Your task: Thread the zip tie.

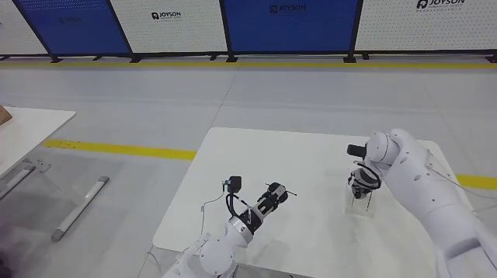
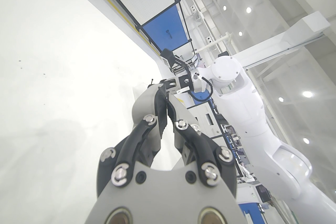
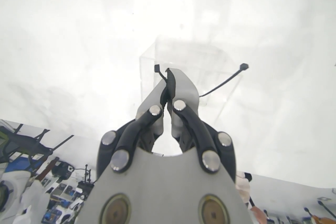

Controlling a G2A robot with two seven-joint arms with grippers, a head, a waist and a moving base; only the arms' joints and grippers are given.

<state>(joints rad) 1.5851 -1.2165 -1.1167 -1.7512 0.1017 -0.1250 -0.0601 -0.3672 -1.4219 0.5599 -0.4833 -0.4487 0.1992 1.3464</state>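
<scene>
The right gripper (image 3: pixel 168 75), fingers pressed together, pinches one thin black plastic zip tie (image 3: pixel 157 68) just above the single clear square plastic box (image 3: pixel 147 62) at the right of the white table (image 1: pixel 311 154); a second black zip tie (image 3: pixel 225 82) leans inside that box. Left and nearer, the left gripper (image 2: pixel 164 88) is likewise clamped on a third black zip tie (image 1: pixel 283 191), making three ties in all
</scene>
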